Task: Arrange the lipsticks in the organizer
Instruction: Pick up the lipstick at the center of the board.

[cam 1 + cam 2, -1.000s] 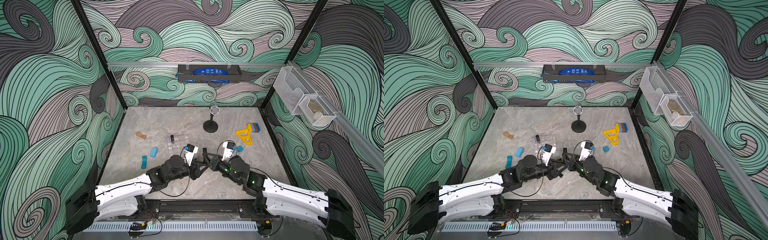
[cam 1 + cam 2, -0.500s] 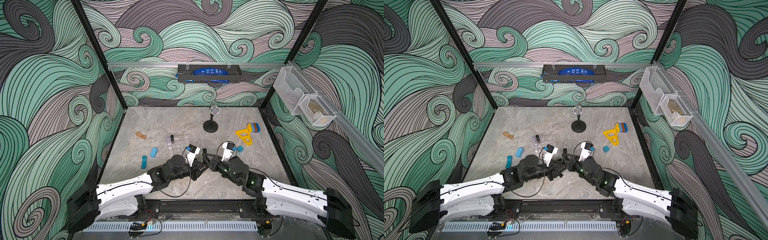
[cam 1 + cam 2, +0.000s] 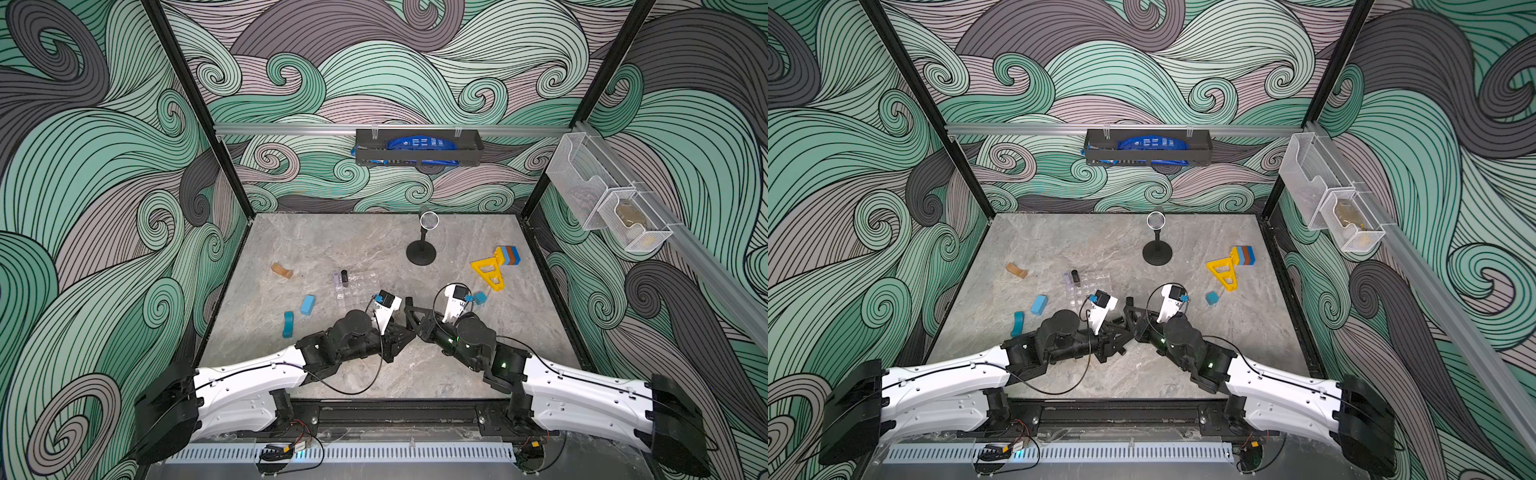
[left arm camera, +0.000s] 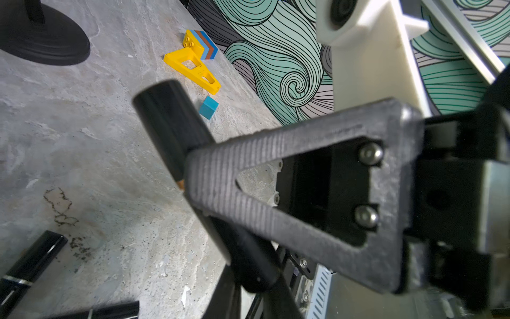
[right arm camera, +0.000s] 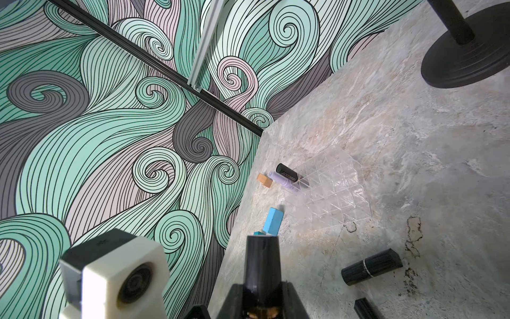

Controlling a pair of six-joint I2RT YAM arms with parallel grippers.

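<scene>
Right hand is gripping one lipstick above the front of the table, with left hand partly open beside it, while a second lipstick is standing in the organizer and two loose lipsticks are lying near the hands.

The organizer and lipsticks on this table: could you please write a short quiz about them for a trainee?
1. True or false: a black lipstick already stands in the organizer.
2. How many loose lipsticks lie on the table?
3. What does the right gripper grip? A) a blue block; B) a lipstick tube; C) nothing.
Key: 1 true; 2 two; 3 B.
</scene>
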